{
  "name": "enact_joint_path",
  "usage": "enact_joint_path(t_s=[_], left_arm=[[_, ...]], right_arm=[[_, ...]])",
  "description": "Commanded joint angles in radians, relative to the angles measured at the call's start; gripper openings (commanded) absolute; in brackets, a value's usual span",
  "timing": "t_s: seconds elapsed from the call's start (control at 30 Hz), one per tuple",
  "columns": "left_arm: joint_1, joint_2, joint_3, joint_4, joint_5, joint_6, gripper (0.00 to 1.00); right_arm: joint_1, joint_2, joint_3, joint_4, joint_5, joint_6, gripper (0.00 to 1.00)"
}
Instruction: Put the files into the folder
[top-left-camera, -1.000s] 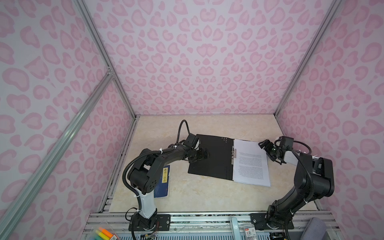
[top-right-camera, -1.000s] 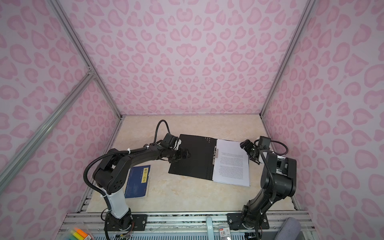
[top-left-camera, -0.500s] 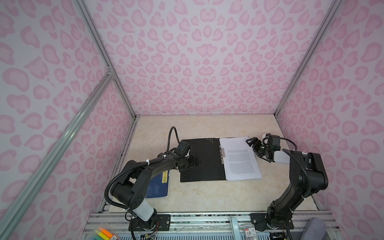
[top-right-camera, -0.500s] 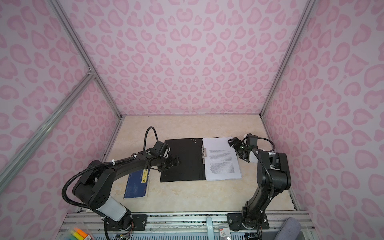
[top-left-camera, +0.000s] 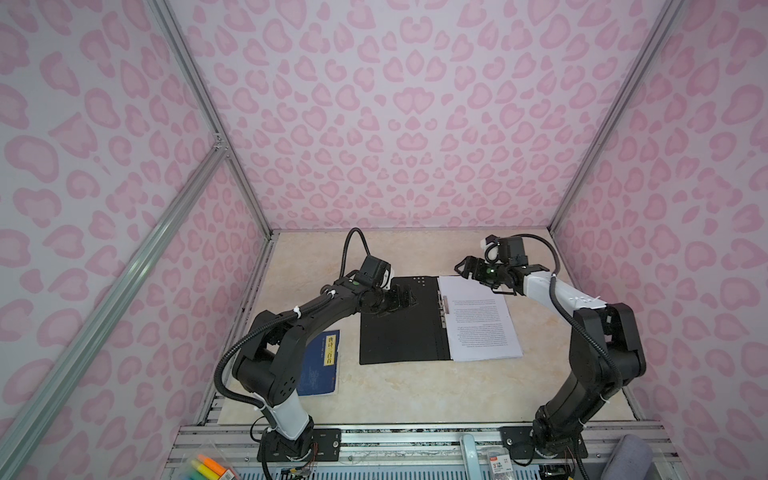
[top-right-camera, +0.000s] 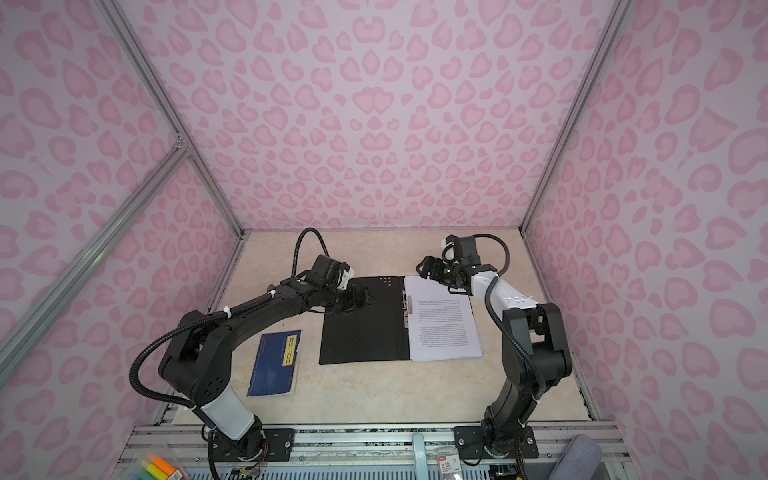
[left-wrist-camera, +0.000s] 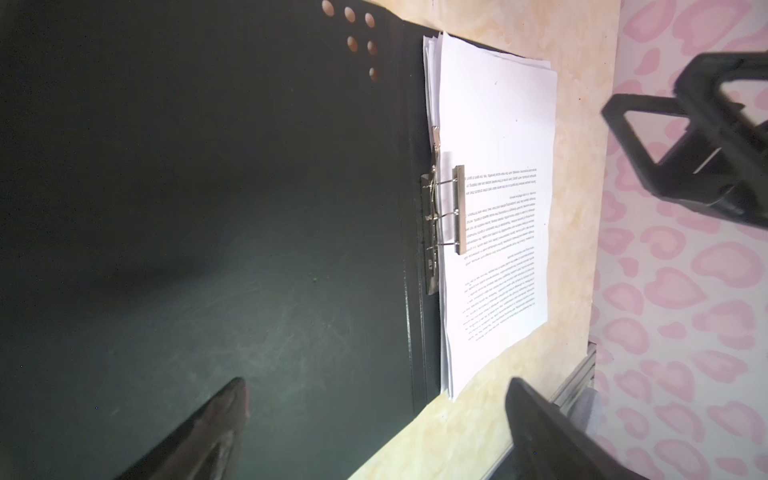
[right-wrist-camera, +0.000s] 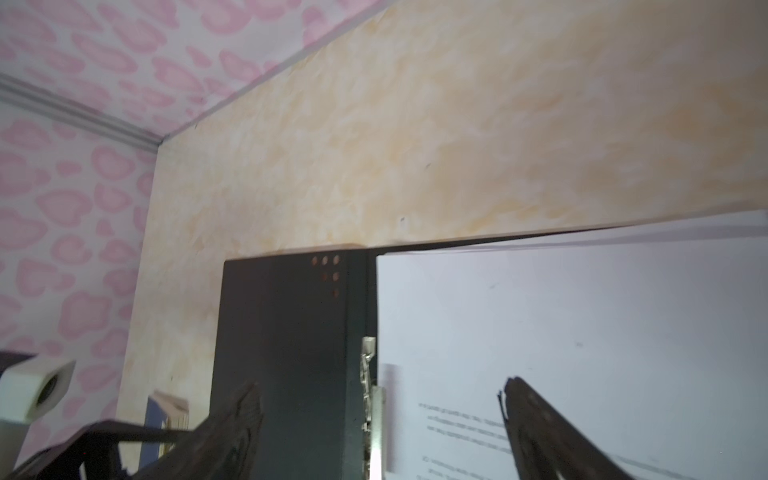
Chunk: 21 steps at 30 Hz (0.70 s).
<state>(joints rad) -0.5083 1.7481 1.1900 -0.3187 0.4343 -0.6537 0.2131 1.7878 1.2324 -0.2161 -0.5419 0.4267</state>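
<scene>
- Spread wide, the left tool (top-left-camera: 405, 297) sits just left of centre in both top views, over the upper part of the black left flap of the folder (top-left-camera: 399, 336). Nothing lies between its fingers (left-wrist-camera: 232, 399). They do not touch the flap.
- The right tool (top-left-camera: 462, 266) is also spread wide and empty, right of centre, above the upper left corner of the files (top-left-camera: 482, 324).
- The folder lies open and flat at the centre of the bench (top-left-camera: 415, 395), black inside up.
- The files lie stacked on its right half, and the bar of the metal fastener (left-wrist-camera: 457, 208) stands raised above the top sheet beside the spine.
- A dark blue book (top-left-camera: 324, 365) lies lower left, apart from the folder.
</scene>
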Motion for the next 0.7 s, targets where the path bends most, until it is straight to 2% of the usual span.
enact_joint_path(t_s=[0.0,0.23,0.67], left_arm=[[0.013,0.057,0.042,0.031,0.075,-0.007,0.97],[0.038,0.133,0.03,0.051,0.083,-0.015,0.98],[0.06,0.123,-0.042,0.039,0.035,-0.014,0.98]], right_arm=[[0.046,0.079,0.061,-0.086,-0.111,-0.077,0.92],[0.089,0.177,0.116,-0.112,-0.125,-0.104,0.89],[0.094,0.258,0.157,-0.13,-0.168,-0.112,0.87]])
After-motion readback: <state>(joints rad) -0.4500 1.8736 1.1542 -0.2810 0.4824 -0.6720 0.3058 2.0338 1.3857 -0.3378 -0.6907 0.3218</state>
